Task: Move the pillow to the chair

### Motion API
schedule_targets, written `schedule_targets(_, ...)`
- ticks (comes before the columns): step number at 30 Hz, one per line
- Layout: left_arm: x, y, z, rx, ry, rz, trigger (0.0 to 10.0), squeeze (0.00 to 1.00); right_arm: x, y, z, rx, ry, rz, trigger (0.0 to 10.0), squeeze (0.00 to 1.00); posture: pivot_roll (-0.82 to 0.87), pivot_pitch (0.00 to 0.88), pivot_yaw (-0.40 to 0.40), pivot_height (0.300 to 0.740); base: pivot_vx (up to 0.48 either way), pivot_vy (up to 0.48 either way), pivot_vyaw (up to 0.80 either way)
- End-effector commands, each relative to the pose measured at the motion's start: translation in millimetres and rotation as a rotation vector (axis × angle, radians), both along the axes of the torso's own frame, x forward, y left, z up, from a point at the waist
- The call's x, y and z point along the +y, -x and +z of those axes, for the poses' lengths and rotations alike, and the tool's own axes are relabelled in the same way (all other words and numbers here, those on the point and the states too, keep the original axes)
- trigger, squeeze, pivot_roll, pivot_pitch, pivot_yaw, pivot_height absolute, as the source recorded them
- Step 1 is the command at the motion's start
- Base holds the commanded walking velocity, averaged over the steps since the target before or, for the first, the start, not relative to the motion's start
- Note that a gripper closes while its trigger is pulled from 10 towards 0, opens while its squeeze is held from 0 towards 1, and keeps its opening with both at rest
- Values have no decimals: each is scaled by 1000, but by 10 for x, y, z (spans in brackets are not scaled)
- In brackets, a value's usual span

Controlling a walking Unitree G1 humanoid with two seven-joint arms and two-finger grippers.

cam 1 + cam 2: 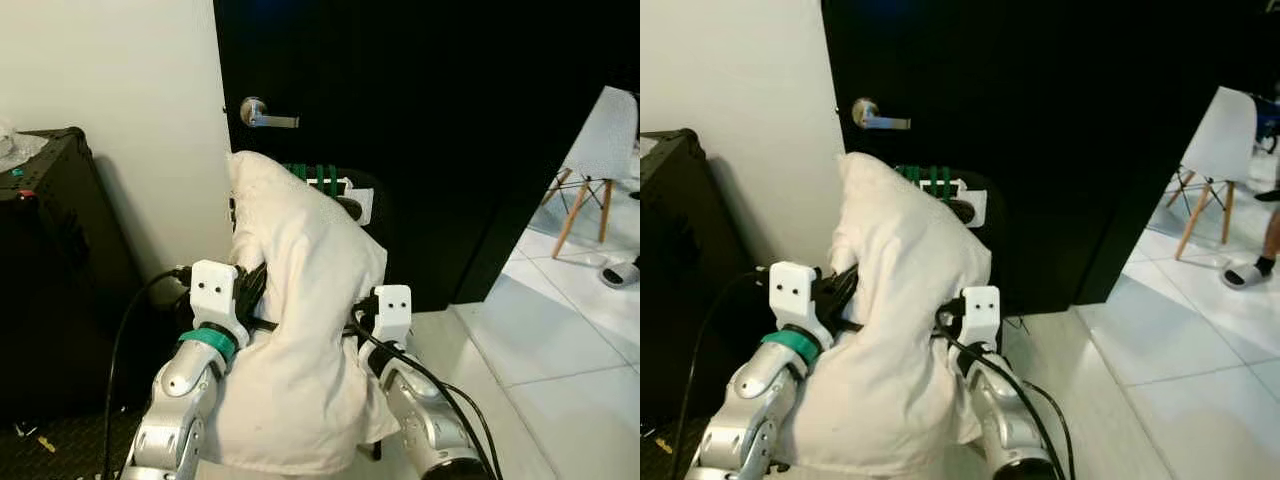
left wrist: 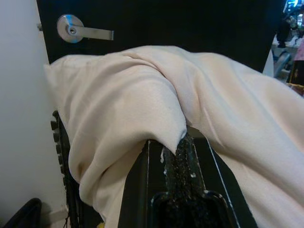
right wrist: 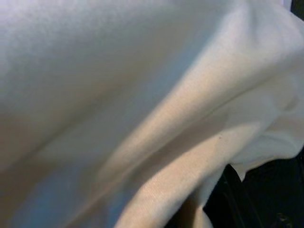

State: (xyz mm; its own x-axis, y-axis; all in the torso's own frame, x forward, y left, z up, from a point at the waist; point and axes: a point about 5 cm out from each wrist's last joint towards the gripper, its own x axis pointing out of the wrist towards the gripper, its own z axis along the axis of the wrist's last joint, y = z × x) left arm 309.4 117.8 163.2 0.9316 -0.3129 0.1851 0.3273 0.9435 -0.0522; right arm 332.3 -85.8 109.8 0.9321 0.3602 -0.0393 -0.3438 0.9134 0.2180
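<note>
Left claw (image 1: pixel 250 285) clamps pillow (image 1: pixel 295 330); right claw (image 1: pixel 362 318) presses its side, closure indeterminate. Advise lowering squarely onto chair (image 1: pixel 352 195) before release.

1. The pillow (image 1: pixel 300 330) is cream cloth, soft, creased and slumped, standing tall between my left pincer (image 1: pixel 250 285) and my right pincer (image 1: pixel 362 318), pressed by both.
2. The white chair (image 1: pixel 600 150) stands on pale tiles, well apart, beyond my right pincer.

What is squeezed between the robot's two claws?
The cream pillow, pressed between the left claw and right claw in the left eye view.
</note>
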Motion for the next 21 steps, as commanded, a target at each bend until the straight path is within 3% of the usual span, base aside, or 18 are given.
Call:
schedule_targets(1,-129,23,63,-27,1,-68,10000,0,169,-11,155,-75,-12,57,10000,0,52,18,47,740,0,0,0)
schedule_targets(10,-147,42,9,-11,-17,-93,10000,0,129,-8,63,-44,4,53,10000,0,51,18,45,740,0,0,0)
schedule_targets(13,-112,79,-246,86,-70,-130,10000,0,-6,8,-252,72,83,35,10000,0,48,15,44,740,0,0,0)
schedule_targets(16,-94,93,-315,108,-90,-133,10000,0,-45,23,-340,106,111,32,10000,0,48,15,44,740,0,0,0)
schedule_targets(19,-1,209,-714,253,-155,-157,10000,0,-189,158,-722,276,218,23,10000,0,43,10,36,740,0,0,0)
schedule_targets(20,-1,209,-714,253,-155,-157,10000,0,-189,158,-722,276,218,23,10000,0,43,10,36,740,0,0,0)
schedule_targets(21,38,270,-862,310,-181,-173,10000,0,-225,225,-841,333,248,24,10000,0,40,11,34,740,0,0,0)
